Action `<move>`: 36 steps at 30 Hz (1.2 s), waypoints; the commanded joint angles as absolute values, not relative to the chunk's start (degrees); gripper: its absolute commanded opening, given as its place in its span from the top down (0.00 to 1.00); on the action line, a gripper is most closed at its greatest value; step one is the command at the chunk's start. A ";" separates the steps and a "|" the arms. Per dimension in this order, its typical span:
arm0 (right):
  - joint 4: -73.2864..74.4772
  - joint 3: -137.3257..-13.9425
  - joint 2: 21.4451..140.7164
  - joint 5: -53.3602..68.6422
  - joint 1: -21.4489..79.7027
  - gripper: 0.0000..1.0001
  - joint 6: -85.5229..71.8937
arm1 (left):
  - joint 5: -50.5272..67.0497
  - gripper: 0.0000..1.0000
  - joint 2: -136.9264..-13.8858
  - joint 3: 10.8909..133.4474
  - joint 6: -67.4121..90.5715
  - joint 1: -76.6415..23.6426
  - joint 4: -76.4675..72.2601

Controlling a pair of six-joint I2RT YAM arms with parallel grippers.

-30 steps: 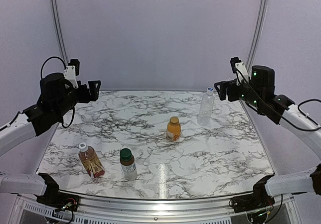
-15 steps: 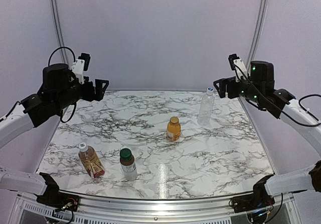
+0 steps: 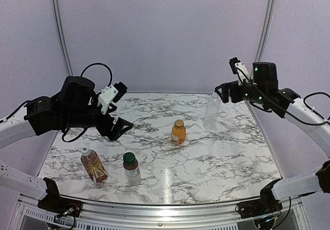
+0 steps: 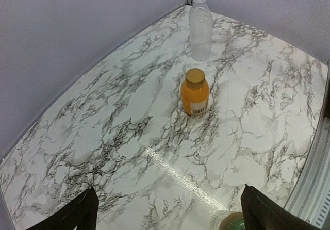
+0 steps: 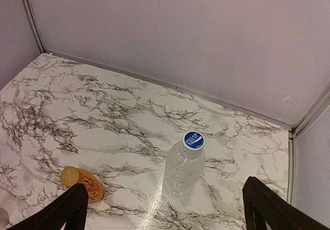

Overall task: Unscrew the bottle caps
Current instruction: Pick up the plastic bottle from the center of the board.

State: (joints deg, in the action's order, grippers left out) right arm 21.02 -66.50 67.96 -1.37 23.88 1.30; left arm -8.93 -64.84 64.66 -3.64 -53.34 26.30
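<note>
Four bottles (image 3: 178,133) upright, caps (image 3: 129,157) up; tall bottle (image 3: 211,111) at 1 o'clock. My left gripper (image 3: 117,127), right gripper (image 3: 223,92): jaws wide, holding nothing.

I note white grey-veined marble-pattern tabletop (image 3: 227,152), glossy, bright glare streak (image 3: 166,181) near front edge. Plain pale lilac wall panels (image 3: 165,34) enclose back, sides. Grey metal corner strips (image 3: 58,29) at joints. Silver metal rail (image 3: 165,209) along near edge.
</note>
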 commanded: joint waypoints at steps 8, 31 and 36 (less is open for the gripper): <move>21.76 -65.99 68.11 2.56 24.31 0.02 -1.58 | -6.72 0.01 -68.31 66.88 3.46 -62.21 42.29; 21.40 -63.43 67.27 5.27 24.34 0.01 -3.93 | -2.53 0.32 -77.71 68.00 5.71 -64.42 46.41; 21.70 -63.20 67.22 5.79 24.35 0.01 -3.93 | -1.65 0.44 -79.01 68.20 5.41 -64.42 46.47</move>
State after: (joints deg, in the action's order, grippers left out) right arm 21.19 -63.33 68.38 5.08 23.88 -3.20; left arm -2.81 -78.11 66.50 5.72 -64.14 44.91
